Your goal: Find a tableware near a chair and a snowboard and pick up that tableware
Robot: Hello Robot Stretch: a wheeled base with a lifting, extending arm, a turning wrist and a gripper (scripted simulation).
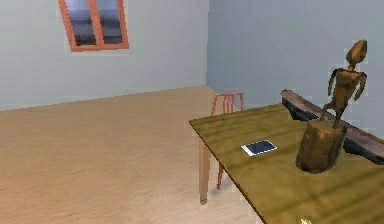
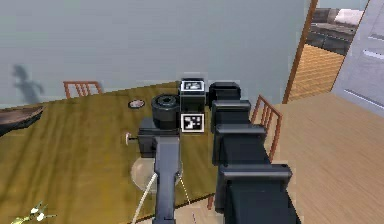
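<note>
**Arm side view.** The arm [image 2: 250, 150], a dark stepped bar, reaches out over a wooden table [image 2: 80, 150]. Two white marker squares stand at its far end, with the dark body of the gripper [image 2: 158, 122] to their left.

The task's thing is a small round dish [image 2: 136, 103] with a dark rim. It lies flat on the tabletop, just up and to the left of the gripper's body in this view. Whether the gripper stands over, beside or against the dish cannot be told. The set of the jaws cannot be told either, nor whether anything is held, because the dish and tabletop lie at and behind the gripper's far end.

The dish is round, so it has no long axis to align with. The coming move turns on that small up-left offset alone. By judgement the search is finished, and a fine correction and the grasp itself remain.

A chair [image 2: 83, 88] stands at the table's far edge, near the dish. A long dark board [image 2: 15, 118], snowboard-like in outline, lies at the view's left. A second chair [image 2: 265, 118] stands at the table's right end. A pale round disc [image 2: 140, 175] lies on the tabletop, partly behind the gripper's grey mount.

**Forward view.** The table bears a wooden figure statue [image 1: 330, 115] and a flat white device [image 1: 259, 148].
</note>
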